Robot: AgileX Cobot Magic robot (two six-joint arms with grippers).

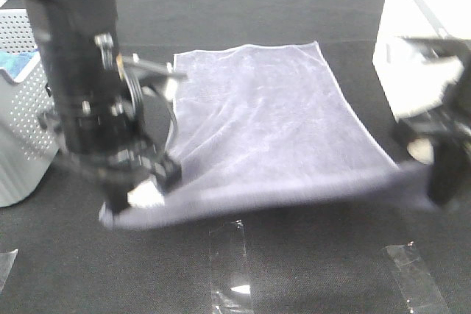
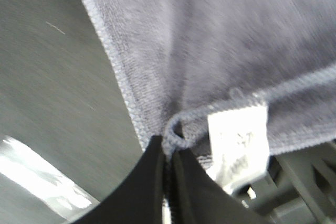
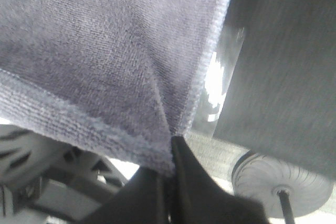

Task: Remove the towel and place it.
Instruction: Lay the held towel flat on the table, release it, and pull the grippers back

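Slate grey-blue terry towel [image 1: 272, 123] held by two corners.
Left gripper [image 2: 167, 167] and right gripper [image 3: 170, 163] clamped on it; perforated grey basket [image 1: 22, 130] at 9 o'clock holds blue cloth [image 1: 16, 59].

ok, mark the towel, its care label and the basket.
towel [image 1: 272, 108], exterior high, flat middle.
care label [image 2: 239, 140], left wrist, centre of white tag.
perforated basket [image 1: 23, 115], exterior high, side wall.
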